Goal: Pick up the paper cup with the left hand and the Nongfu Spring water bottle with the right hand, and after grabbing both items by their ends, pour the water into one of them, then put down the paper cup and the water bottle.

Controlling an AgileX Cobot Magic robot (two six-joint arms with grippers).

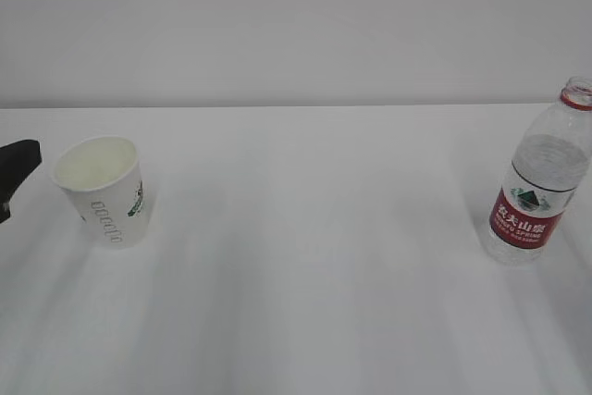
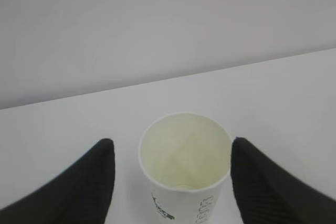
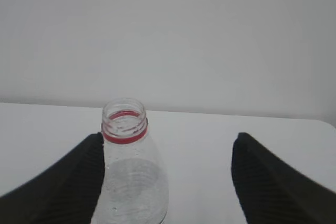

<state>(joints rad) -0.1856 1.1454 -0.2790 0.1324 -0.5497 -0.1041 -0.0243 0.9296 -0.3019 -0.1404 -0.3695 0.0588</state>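
Left claw (image 2: 173,142): spread wide, black fingers either side of the small white tapered paper cup (image 2: 185,153), with a bare gap on each flank and no contact yet. Nothing held. Lined up level with the rim, cream inside of the cup open to the wrist view; looks empty.

Right claw (image 3: 169,136): also wide, holding nothing, set astride the clear ribbed plastic water bottle (image 3: 131,182) with red label and red neck ring. Off-centre, though: bottle close against one finger and well clear of the other. Touching that near finger or merely just beside it? Hard to say from the wrist view, since the edge of the finger and the bottle's shoulder merge there.

Placement, judged from the task: paper cup (image 1: 104,191) standing mouth-up towards the left of the white counter (image 1: 305,275), water bottle (image 1: 539,182) upright at the far right, the two well apart, so each within reach of its own arm and no crossing needed. Cap off, neck open, clear colourless water (image 1: 546,173) filling the bottle to about the shoulder; ready for pouring without any unscrewing. Only a black finger of the left claw (image 1: 18,168) showing at the left edge of the exterior view, just beside the cup; right claw out of that view altogether.

Step in hand, by the look of it: both grasps lined up, neither closed. Worth centring the right side before squeezing, to avoid nudging the bottle sideways.
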